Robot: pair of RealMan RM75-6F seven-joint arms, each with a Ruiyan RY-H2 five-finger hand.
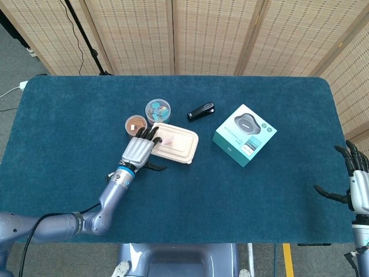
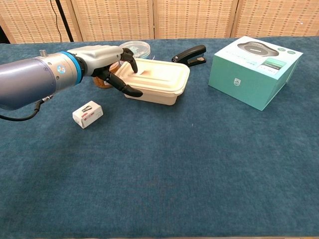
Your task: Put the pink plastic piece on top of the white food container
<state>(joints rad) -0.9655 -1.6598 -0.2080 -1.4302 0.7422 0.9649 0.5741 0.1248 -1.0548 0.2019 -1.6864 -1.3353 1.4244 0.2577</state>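
Chest view: the left hand point(image 2: 112, 67) hovers at the near-left corner of the white rectangular food container point(image 2: 157, 82), fingers spread and apparently holding nothing, with the small pink plastic piece point(image 2: 144, 72) lying on the container's lid, seemingly just delivered. The right hand point(image 1: 354, 184) idles open, far right of the container.

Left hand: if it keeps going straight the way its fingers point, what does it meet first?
The left hand points across the white food container, so it would meet the pink plastic piece on the lid, though depth is unclear.
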